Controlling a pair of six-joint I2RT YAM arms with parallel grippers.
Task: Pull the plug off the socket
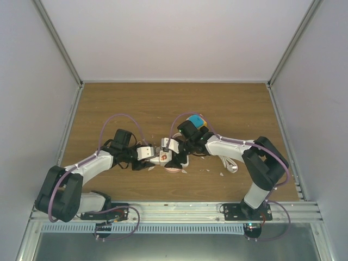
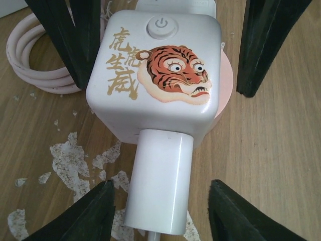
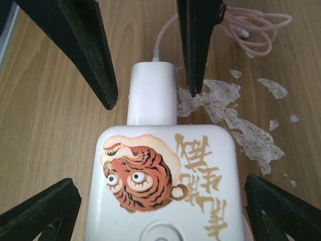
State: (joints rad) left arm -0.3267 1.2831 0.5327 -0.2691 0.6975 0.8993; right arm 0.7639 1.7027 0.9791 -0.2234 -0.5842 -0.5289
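Left arm reaches in from the left over the wooden table (image 1: 136,103), and both arms meet mid-table. Left gripper (image 2: 165,89) brackets the plug in the socket cube (image 2: 155,75), a white block with a tiger print and a power button (image 2: 160,27) on top. One fingertip sits right at the plug's flank, though contact can't be confirmed. The other stands a little off, with bare table showing in the gap, so nothing is clamped. Likely role is pinching the plug's long sides and drawing it straight out.

The plug (image 3: 152,93), a white rectangular adapter, is fully seated in the cube's side face with no gap at the joint. It lies flat along the table and points toward the left arm's side. Its thin lead (image 3: 256,30) runs off the back to a loose bundle.

Right gripper (image 3: 151,100) comes over the cube from the right and brackets it. Its jaws are set wider than the left's. Its fingers are still open on either side of the cube, so it isn't gripping yet. That placement makes sense for bracing the cube so it doesn't slide with the pull.

A thick cord (image 2: 30,57) is coiled past the cube. There are scuffed patches (image 2: 70,160) on the wood nearby.

The task is at the pre-grasp stage. Next step is to close both grippers. The risk is that the cube drags along if the right one isn't tight.
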